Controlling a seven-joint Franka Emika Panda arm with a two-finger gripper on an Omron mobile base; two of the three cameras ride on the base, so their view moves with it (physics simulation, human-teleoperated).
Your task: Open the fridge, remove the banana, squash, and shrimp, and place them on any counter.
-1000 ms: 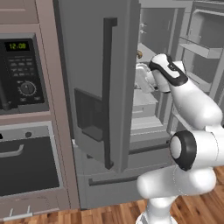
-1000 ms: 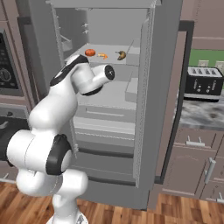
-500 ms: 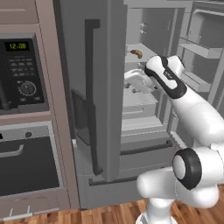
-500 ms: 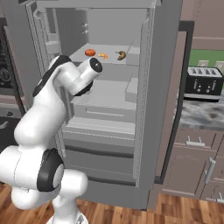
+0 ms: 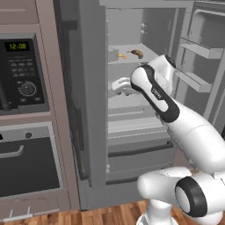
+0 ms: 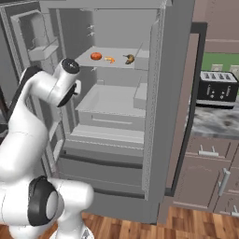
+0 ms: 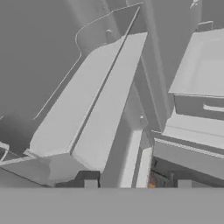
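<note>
The fridge [image 5: 90,110] stands open with both doors swung out. On its upper shelf lie the round orange-red squash [image 6: 96,56], the small orange shrimp [image 6: 109,59] and the brownish-yellow banana [image 6: 129,59]; the banana [image 5: 137,53] and the shrimp [image 5: 122,56] also show from the left. My gripper [image 5: 117,86] is below that shelf, at the inner edge of the left door. In the hand view my gripper [image 7: 137,183] is open, its fingertips [image 7: 90,182] apart with nothing between them, facing the door bins. The marbled counter [image 6: 212,125] lies right of the fridge.
A black toaster [image 6: 219,87] sits on the counter. A wall oven with a clock panel [image 5: 22,74] and a lower oven door [image 5: 26,167] stands left of the fridge. The right fridge door [image 6: 175,93] juts out between the fridge interior and the counter.
The left fridge door has swung from facing the camera to nearly edge-on. My hand and arm moved left with it, from the middle of the fridge to the door's inner edge.
</note>
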